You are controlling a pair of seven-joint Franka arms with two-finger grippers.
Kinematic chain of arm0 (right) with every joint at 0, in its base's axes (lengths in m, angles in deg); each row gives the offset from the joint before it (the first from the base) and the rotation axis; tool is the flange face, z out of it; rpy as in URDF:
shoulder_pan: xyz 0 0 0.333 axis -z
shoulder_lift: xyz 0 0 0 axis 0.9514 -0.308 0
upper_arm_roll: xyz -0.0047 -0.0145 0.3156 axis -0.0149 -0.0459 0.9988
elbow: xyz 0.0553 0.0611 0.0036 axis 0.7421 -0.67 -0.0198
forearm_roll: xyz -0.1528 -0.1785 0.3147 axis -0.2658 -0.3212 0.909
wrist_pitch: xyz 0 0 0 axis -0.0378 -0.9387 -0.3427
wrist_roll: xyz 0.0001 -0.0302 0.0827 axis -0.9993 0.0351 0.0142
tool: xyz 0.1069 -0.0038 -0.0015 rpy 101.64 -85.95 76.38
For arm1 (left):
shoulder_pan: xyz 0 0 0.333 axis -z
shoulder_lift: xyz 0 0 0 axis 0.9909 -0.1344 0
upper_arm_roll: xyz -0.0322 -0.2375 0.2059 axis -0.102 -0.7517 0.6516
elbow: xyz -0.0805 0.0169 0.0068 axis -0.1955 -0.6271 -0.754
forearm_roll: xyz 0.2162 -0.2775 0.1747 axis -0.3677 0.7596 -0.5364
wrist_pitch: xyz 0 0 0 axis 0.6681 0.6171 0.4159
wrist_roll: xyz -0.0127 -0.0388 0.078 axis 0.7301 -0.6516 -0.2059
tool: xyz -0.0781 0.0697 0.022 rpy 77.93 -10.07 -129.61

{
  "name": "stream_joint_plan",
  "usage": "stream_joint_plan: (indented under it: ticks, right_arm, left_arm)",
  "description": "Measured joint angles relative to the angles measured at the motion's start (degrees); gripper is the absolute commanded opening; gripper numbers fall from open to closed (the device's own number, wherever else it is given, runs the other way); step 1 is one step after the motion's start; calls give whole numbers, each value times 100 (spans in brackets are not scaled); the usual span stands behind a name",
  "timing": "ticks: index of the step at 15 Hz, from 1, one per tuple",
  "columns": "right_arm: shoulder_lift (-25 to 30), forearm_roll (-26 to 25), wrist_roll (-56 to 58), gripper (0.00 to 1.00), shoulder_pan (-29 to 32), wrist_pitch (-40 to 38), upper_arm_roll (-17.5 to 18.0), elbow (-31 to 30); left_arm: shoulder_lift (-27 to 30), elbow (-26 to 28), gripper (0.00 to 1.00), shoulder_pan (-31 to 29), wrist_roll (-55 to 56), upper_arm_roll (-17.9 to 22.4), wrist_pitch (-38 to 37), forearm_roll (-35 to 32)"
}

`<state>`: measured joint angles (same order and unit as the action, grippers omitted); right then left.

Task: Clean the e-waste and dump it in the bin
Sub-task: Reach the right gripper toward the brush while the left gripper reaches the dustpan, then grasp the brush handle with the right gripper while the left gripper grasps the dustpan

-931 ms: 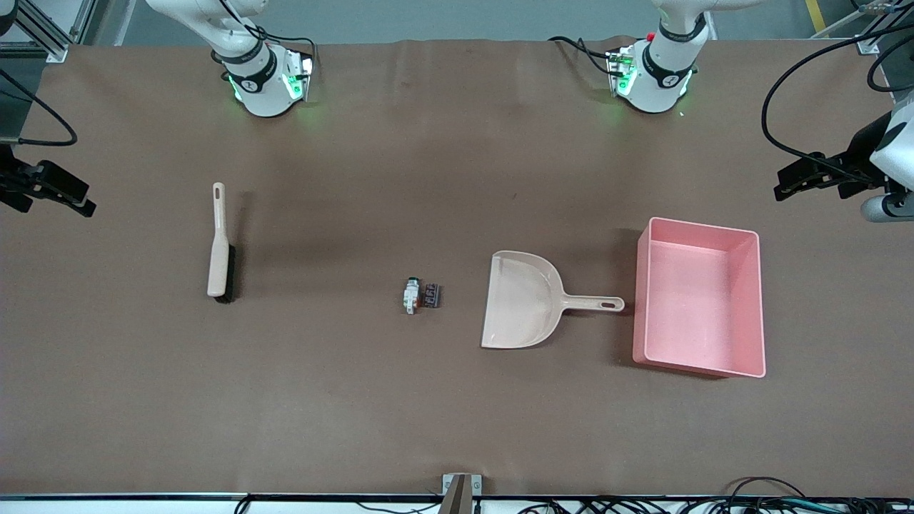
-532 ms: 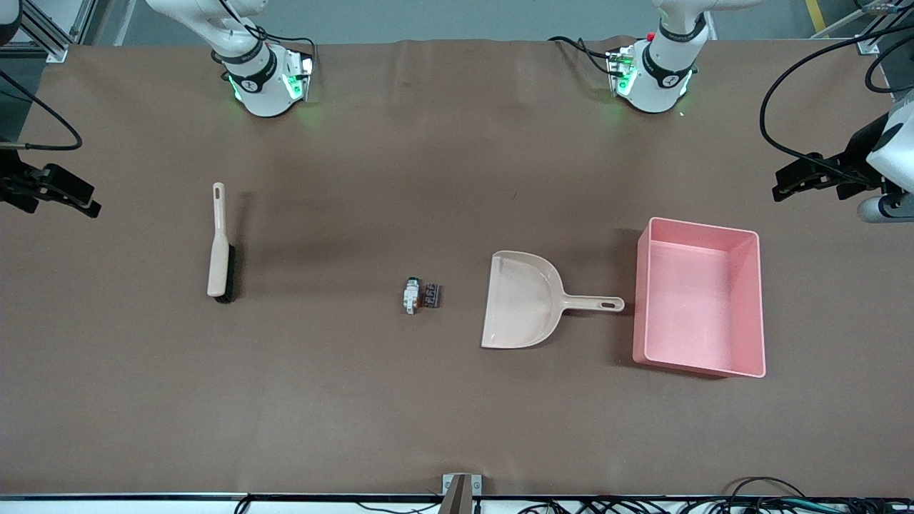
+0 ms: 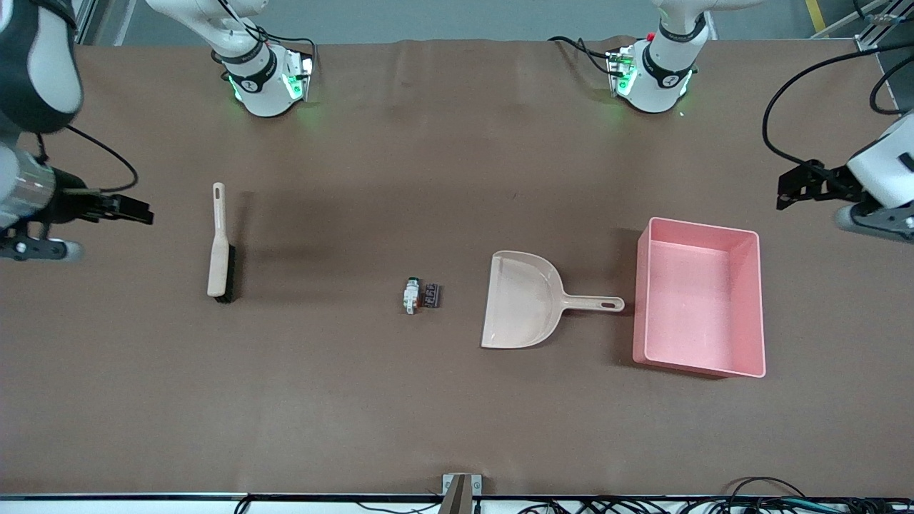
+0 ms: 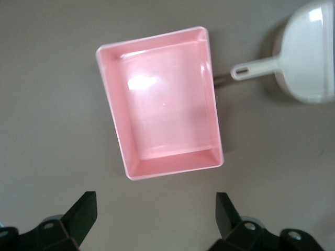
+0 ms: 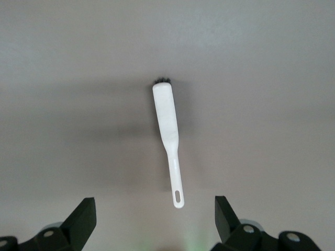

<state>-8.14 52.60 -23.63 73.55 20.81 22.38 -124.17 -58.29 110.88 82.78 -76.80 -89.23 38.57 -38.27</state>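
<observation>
The e-waste lies mid-table: a whitish part [image 3: 410, 295] and a dark ribbed block [image 3: 431, 295] side by side. The pink bin [image 3: 703, 300] is empty and stands toward the left arm's end; it also shows in the left wrist view [image 4: 167, 104]. My left gripper [image 3: 787, 190] hangs open and empty over the table beside the bin, its fingers wide apart in its wrist view [image 4: 154, 209]. My right gripper [image 3: 141, 213] hangs open and empty over the table beside the brush; it also shows in its own wrist view [image 5: 154, 209].
A beige dustpan [image 3: 525, 300] lies between the e-waste and the bin, handle toward the bin; it shows in the left wrist view [image 4: 309, 57]. A beige brush [image 3: 220, 246] with dark bristles lies toward the right arm's end and shows in the right wrist view [image 5: 168, 130].
My right arm has swung in over the table toward the brush. My left gripper has shifted slightly beside the bin. Nothing on the table has moved.
</observation>
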Motion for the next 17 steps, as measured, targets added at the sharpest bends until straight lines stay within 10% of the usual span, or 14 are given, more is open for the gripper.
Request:
stream_joint_plan:
  ticks: [8,17]
  right_arm:
    - [26,0,584,100,3,2637,27,-2335]
    - [23,0,1011,98,221,4456,0,-3772]
  left_arm:
    - [-1405,5,99,614,-3111,-259,1153,-432]
    - [-2010,508,95,1539,-3624,-321,1879,-1234]
